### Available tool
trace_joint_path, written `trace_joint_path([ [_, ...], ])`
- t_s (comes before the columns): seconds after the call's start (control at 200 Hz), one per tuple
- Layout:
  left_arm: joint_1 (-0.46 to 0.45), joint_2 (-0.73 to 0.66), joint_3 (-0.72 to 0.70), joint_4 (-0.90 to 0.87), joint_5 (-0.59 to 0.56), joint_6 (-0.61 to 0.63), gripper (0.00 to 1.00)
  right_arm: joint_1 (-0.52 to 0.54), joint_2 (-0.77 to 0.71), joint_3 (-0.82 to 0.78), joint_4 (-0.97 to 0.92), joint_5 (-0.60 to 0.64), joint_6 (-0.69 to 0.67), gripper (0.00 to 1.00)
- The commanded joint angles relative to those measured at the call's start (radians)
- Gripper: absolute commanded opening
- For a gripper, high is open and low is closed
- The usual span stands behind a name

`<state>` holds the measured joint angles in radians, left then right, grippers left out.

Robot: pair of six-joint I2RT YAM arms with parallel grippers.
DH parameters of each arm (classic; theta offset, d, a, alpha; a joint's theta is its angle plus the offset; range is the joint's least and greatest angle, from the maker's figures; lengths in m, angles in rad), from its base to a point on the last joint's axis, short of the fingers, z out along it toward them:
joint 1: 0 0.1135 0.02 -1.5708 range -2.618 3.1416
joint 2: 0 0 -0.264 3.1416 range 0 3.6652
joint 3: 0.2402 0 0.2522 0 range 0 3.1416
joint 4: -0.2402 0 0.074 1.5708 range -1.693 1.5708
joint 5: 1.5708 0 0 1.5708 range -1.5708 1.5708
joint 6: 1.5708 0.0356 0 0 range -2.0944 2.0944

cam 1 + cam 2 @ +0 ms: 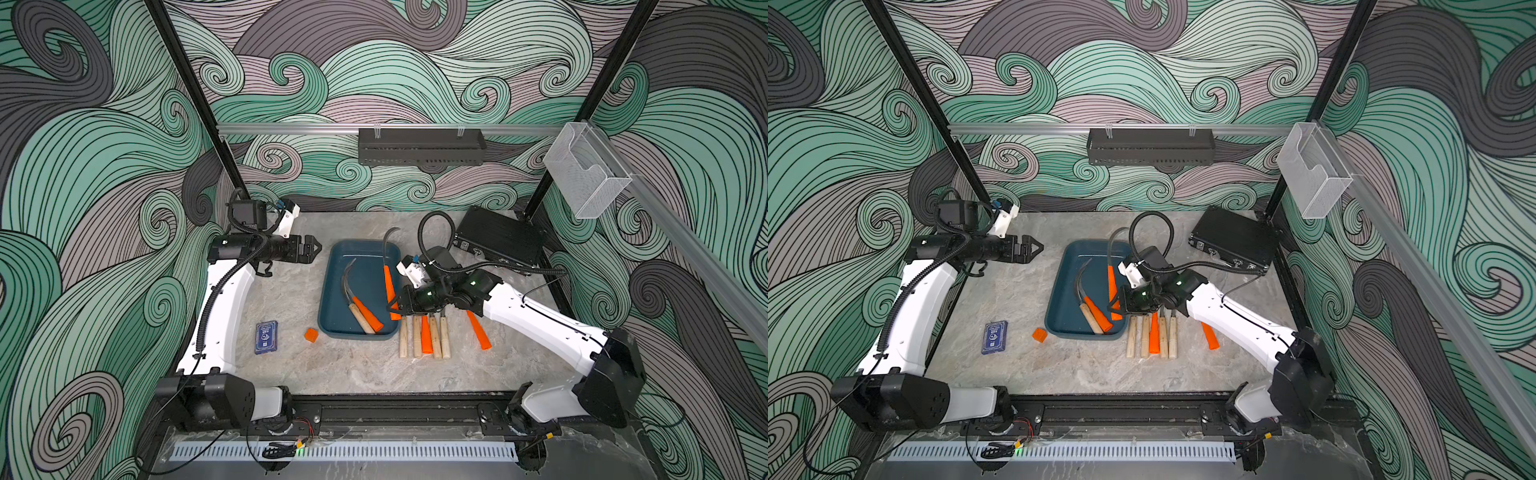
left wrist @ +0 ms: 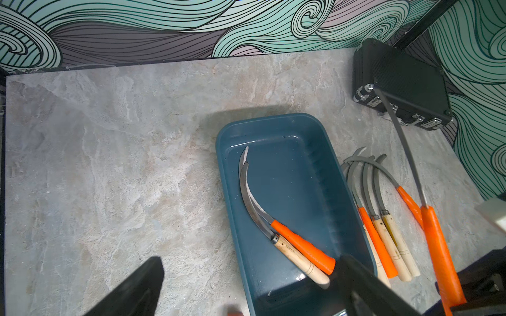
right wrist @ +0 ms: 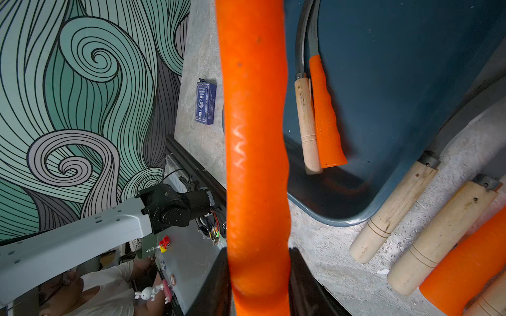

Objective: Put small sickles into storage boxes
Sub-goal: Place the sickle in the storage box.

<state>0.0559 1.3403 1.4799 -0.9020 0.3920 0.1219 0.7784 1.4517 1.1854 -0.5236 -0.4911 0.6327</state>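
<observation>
- Top views, far left: my left gripper (image 1: 315, 248) hangs over bare table (image 1: 291, 299), well apart from the tray. The left wrist view shows its jaws spread wide with nothing between them.
- Tray (image 1: 361, 259): two sickles (image 1: 365, 313) lie inside, one with a wooden handle and one with an orange, side by side with blades toward the far end. I count those as done.
- Over the tray's right edge: a third sickle (image 1: 388, 282), orange-handled, its blade reaching past the far rim. My right gripper (image 1: 394, 309) is clamped hard on the lower end of the handle — the right wrist view shows it pinched in the jaws. I judge it lifted, not yet laid down.
- Just right of the tray: a row (image 1: 435, 340) of six more on the table, as far as I can count — four wooden handles and two orange.
- My reckoning: two stored, one on its way, most of the job left.
</observation>
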Motion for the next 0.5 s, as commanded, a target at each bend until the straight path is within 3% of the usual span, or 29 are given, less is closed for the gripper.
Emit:
trace_joint_path([
  [0.0, -0.005, -0.006, 0.061, -0.012, -0.03, 0.012, 0.99, 0.01, 0.02, 0.041, 0.019, -0.015, -0.005, 0.1],
  [0.495, -0.005, 0.02, 0.096, -0.032, -0.024, -0.008, 0.99, 0.041, 0.126, 0.107, 0.03, -0.035, -0.003, 0.1],
])
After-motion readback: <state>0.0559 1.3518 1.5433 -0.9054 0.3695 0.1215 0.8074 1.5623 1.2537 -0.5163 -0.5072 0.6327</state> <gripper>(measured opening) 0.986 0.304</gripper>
